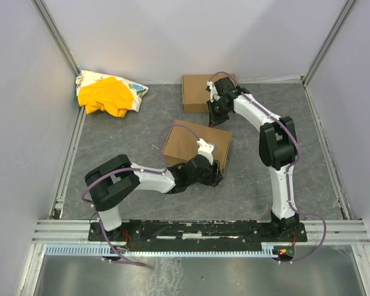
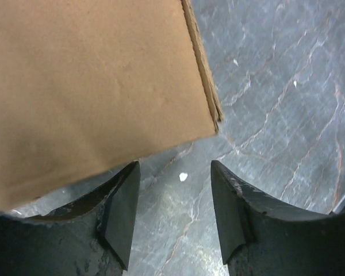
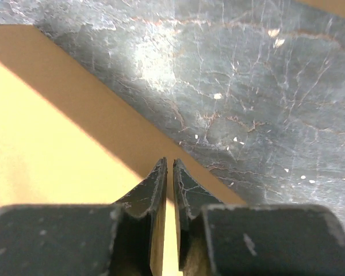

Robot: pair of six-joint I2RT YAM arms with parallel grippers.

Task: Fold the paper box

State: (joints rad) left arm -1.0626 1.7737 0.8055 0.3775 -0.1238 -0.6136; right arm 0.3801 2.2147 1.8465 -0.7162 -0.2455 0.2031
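**gripfan:** So where's the box [image 1: 191, 145] at? Looks flat and closed to me, sitting mid-desk [image 1: 135, 111], well apart from the far carton [image 1: 194, 86] at the back

**yam_owner:** Yeah, I'd call the fold about done. The left tool [image 2: 173, 172] is at its near right corner, fingers clearly apart, nothing between them but bare desk. One finger sits right under the box's near edge, can't tell if it's touching. The right tool [image 3: 168, 164] is over the box's far edge, fingers all but closed, just a sliver of gap, holding nothing

**gripfan:** What worries you from here?

**yam_owner:** That right edge of the box. The wrist view shows stacked plies there, not tight. Nothing's pinning the lid, so my guess is a flap could spring up if a tab isn't seated. And if the left tool pushes forward with its fingers apart like that, a tip could slip between the plies and peel it open. Or it just shoves the whole box across the desk, since cardboard on that smooth top will likely slide easy

**gripfan:** And the right arm?

**yam_owner:** Less of a problem. It's over the same box though, so a drop from there would dent or drag that one. The arms are well apart, I don't see them clashing
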